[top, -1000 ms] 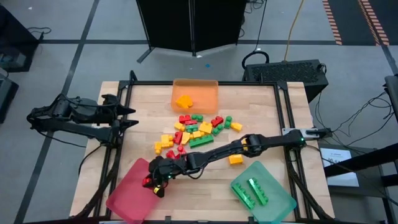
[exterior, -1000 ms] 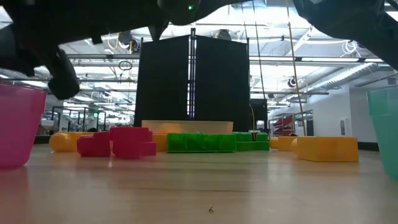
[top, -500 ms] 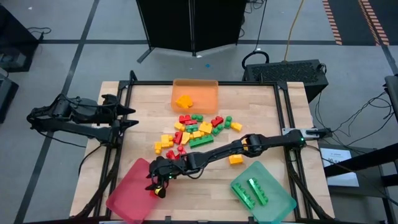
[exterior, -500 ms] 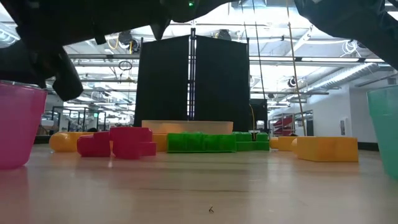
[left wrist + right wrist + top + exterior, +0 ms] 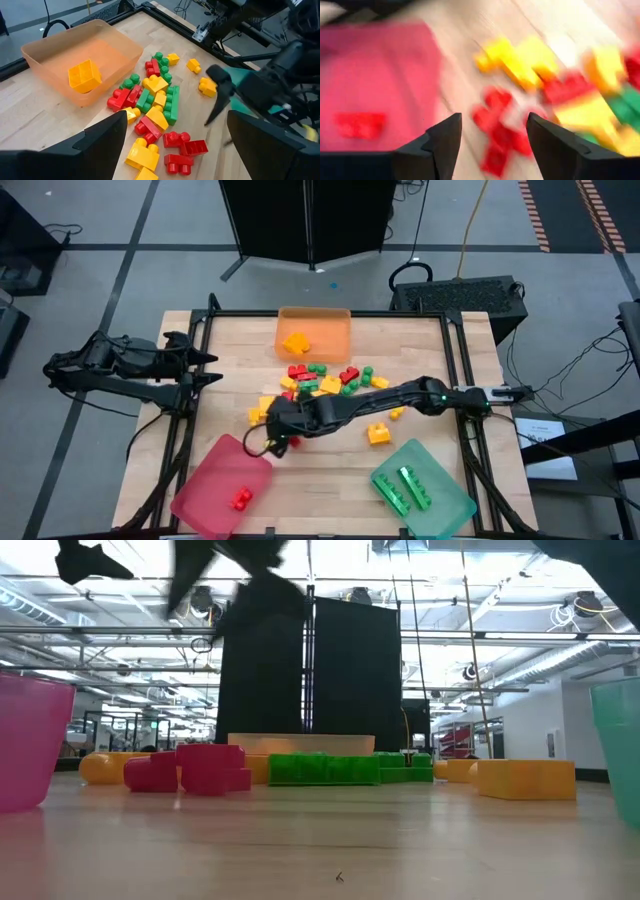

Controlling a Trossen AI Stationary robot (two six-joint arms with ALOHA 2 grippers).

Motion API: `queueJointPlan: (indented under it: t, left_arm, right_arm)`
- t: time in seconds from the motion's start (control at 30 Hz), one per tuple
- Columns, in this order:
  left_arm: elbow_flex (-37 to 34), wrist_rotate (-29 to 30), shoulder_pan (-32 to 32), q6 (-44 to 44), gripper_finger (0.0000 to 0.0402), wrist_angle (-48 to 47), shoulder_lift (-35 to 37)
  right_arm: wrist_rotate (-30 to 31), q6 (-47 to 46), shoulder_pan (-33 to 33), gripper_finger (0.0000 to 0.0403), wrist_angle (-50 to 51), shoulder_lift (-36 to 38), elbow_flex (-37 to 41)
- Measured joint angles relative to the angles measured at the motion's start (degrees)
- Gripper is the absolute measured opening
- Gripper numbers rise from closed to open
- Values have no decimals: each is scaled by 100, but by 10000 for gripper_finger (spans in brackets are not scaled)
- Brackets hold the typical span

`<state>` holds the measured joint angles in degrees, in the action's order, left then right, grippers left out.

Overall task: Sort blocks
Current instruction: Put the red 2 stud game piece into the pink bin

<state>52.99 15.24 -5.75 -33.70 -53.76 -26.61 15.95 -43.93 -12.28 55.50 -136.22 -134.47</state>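
A pile of red, green and yellow blocks [image 5: 320,385] lies on the table's middle; it also shows in the left wrist view [image 5: 155,105]. My right gripper [image 5: 272,438] hangs open and empty at the pile's near-left end, above loose red blocks [image 5: 500,135]. One red block [image 5: 240,500] lies in the pink-red tray [image 5: 205,495]; the right wrist view shows it too [image 5: 360,125]. My left gripper [image 5: 210,367] waits open at the table's left edge, its fingers wide apart [image 5: 175,165].
An orange tray [image 5: 335,322] at the far edge holds a yellow block [image 5: 295,342]. A teal-green tray [image 5: 445,505] at the near right holds two green blocks [image 5: 405,488]. A lone yellow block [image 5: 379,434] lies near it. Bare wood lies along the near edge.
My right gripper has let go of the red block, which now lies in the pink-red tray. The gripper has risen and swung from over the tray toward the far edge and right, to the pile's near-left end.
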Motion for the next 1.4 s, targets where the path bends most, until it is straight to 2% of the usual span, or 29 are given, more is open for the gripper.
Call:
queueJointPlan:
  t: [0.07, 0.27, 0.8, 0.93, 1.13, 1.17, 1.4]
  left_arm:
    - [0, 1, -1, 1, 345, 0, 0]
    - [0, -1, 0, 8, 345, -77, 0]
    - [0, -1, -1, 10, 345, -282, 0]
    - [0, -1, -1, 10, 345, -282, 0]
    - [0, -1, 0, 12, 345, -282, 0]
    - [0, -1, 0, 10, 345, -282, 0]
    - [0, -1, 1, 12, 345, -282, 0]
  right_arm:
    - [-183, -228, -36, 215, 268, -43, 4]
    - [-723, -691, -152, 223, 264, -531, 11]
    - [-833, -1272, -117, 217, 187, -1180, 9]
    - [-684, -1350, -120, 175, 222, -1178, 4]
    - [-708, -1343, -123, 28, 217, -1151, 4]
    - [-710, -1318, -128, 18, 211, -1142, 4]
    - [-1034, -1337, -231, 7, 232, -999, 11]
